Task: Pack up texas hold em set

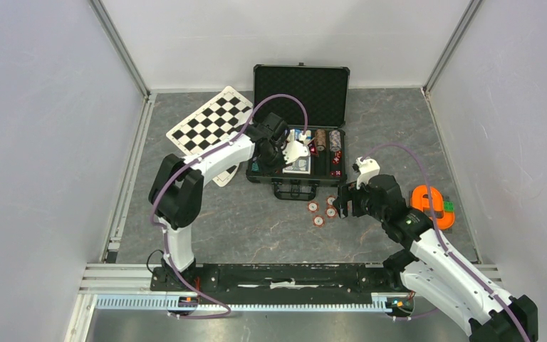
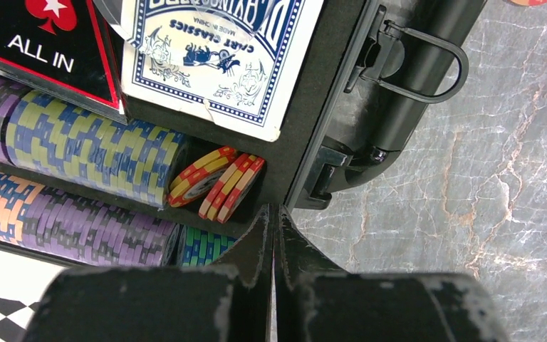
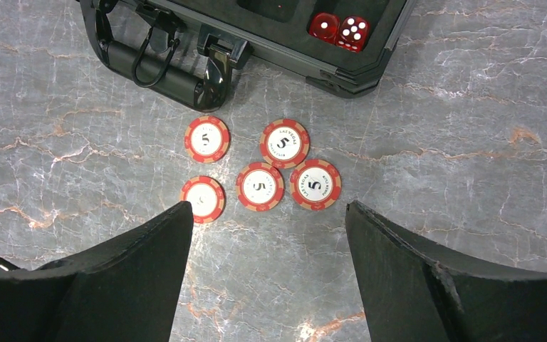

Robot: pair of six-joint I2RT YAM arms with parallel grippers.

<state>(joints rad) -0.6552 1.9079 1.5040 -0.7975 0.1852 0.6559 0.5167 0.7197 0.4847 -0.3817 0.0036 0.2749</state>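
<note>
Looking from above: we see the case [image 1: 300, 89] open at the far middle of the table [image 1: 256, 221], lid upright, its slots mostly filled.
Left gripper [image 1: 274, 162]: low over the near-left part of the case, fingers pressed together, nothing between them.
Right gripper [image 1: 343, 201]: beside the loose chips [image 1: 322, 210] just in front of the case, jaws wide apart, empty.
Room: pale walls [image 1: 43, 142] on three sides and a grey marbled top. A checkered board [image 1: 210, 121] lies left of the case and an orange object [image 1: 431, 206] sits at the right edge.

Left wrist view: the left gripper [image 2: 274, 221] tips meet at the case's front wall.
Packed so far: chip rows [image 2: 92, 149], a few red and yellow chips [image 2: 217, 182] leaning at a row's end, a card deck [image 2: 214, 57] and an ALL IN button [image 2: 50, 43].

Right wrist view: the right gripper [image 3: 268, 210] stands spread above five loose chips [image 3: 260, 187], which lie flat on the table [image 3: 470, 142] near the handle [image 3: 157, 71].
Dice [image 3: 340, 30]: two red ones already in the case's corner slot.
Progress: we judge the packing mostly done.
Remaining: the five chips go in, then the lid comes down and latches.
</note>
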